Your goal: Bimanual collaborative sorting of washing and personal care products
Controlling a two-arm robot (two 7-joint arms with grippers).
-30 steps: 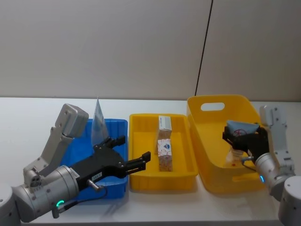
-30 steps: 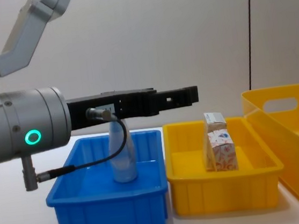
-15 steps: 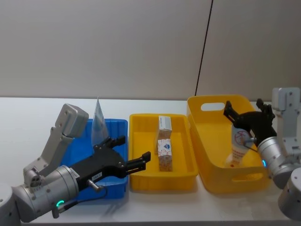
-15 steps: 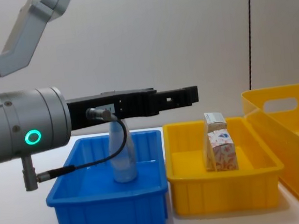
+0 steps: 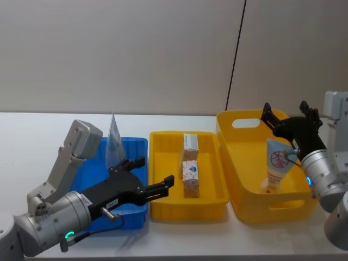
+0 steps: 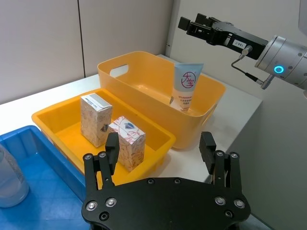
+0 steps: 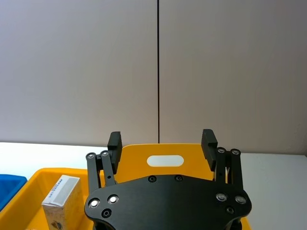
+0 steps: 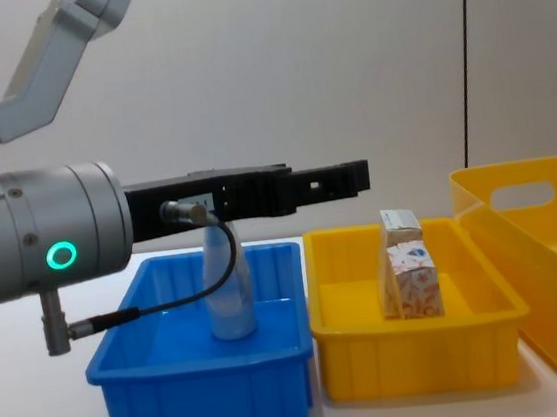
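A pale-blue squeeze tube point(image 5: 277, 167) point(image 6: 186, 86) with red print stands cap-down, leaning against the far-right wall of the tall yellow bin point(image 5: 242, 174). My right gripper point(image 5: 285, 110) point(image 7: 161, 139) hangs open just above it, apart from it. Two cartons stand in the shallow yellow tray point(image 5: 157, 163): a cream one point(image 5: 190, 144) point(image 6: 95, 120) behind a white one with an orange-red pattern point(image 5: 190, 179) point(image 6: 127, 143). My left gripper point(image 5: 155, 171) point(image 6: 159, 143) point(image 8: 326, 180) is open over the seam between the blue bin and the tray, holding nothing.
The blue bin point(image 5: 137, 142) point(image 8: 200, 399) on the left holds an upright translucent tube point(image 5: 113, 142) point(image 8: 228, 295). The three containers stand side by side on a white table point(image 5: 32, 136), with a plain wall behind.
My right gripper has moved away from the pale-blue tube and risen out of the tall yellow bin; the tube now stands there alone. The left arm has not moved.
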